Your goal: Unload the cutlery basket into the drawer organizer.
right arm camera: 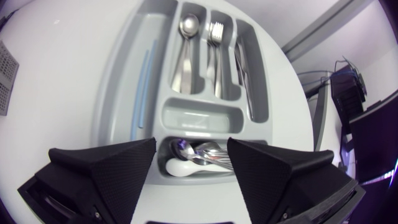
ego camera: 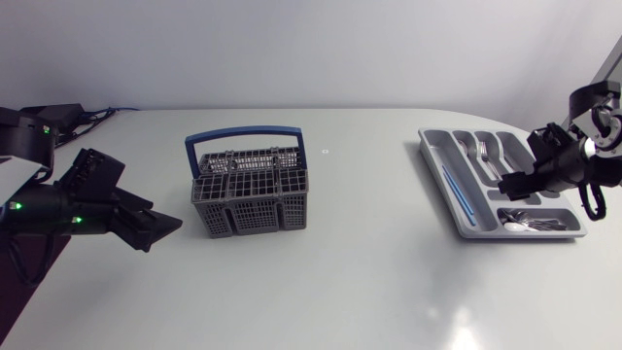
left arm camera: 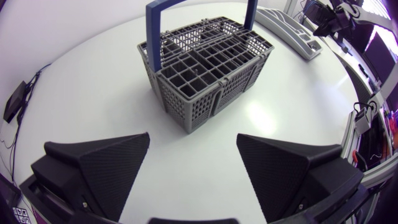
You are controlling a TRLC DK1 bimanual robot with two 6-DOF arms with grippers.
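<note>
Left of the grey plastic lattice cutlery basket with the blue hoop handle (ego camera: 251,199), and apart from it: matte black left gripper (ego camera: 160,233), pointed toward the basket. Wedge fingers spread wide, nothing between them. Seen from the left wrist: basket (left arm camera: 208,74) upright on the white table (left arm camera: 93,93), ahead of the gripper (left arm camera: 193,138), handle raised, not touching either finger.

Well to the right of the basket: light grey plastic drawer organizer (ego camera: 442,160), flat on the table.

In the organizer (right arm camera: 118,93), starting from the side facing the basket:
- long narrow slot with two slim blue sticks (right arm camera: 144,81);
- metal spoons (right arm camera: 185,50);
- metal forks (right arm camera: 216,50);
- metal knives (right arm camera: 244,68), in the slot farthest from the basket.

Across the end of those slots, a crosswise compartment with a heap of small metal spoons (right arm camera: 208,154) and one white plastic spoon (right arm camera: 180,167).

Farthest right of the basket: matte black right gripper (ego camera: 520,187), poised over the organizer. From the right wrist: gripper (right arm camera: 191,146) directly above the crosswise compartment, fingers parted, pinching nothing, small spoons showing in the gap between them.
</note>
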